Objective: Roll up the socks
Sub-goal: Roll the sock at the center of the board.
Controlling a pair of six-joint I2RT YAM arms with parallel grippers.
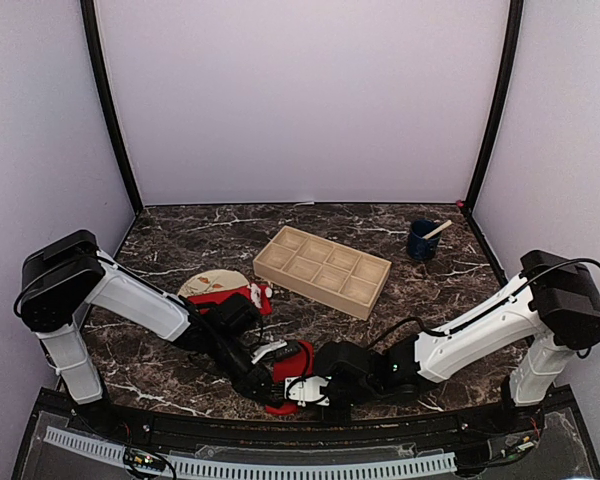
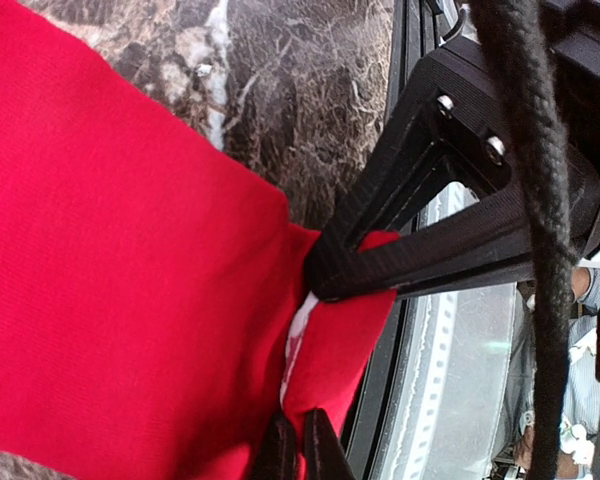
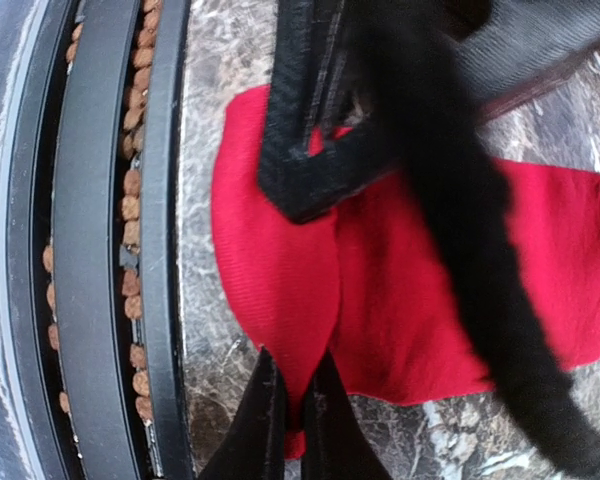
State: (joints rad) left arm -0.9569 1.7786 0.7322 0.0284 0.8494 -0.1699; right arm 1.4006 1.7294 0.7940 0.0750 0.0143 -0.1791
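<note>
One red sock (image 1: 298,360) lies flat on the marble table near its front edge, between my two grippers. My left gripper (image 1: 276,380) is shut on the sock's edge; in the left wrist view its fingertips (image 2: 300,448) pinch the red fabric (image 2: 130,280) beside a white marking. My right gripper (image 1: 293,394) is shut on a raised fold of the same sock (image 3: 400,290), its tips (image 3: 292,405) close to the left gripper's finger (image 3: 310,180). A second red sock (image 1: 223,297) with white markings is bunched on the beige plate (image 1: 205,283).
A wooden tray with several compartments (image 1: 323,270) stands mid-table. A dark blue cup with a stick (image 1: 423,240) sits at the back right. The table's black front rail (image 3: 100,250) runs right beside the sock.
</note>
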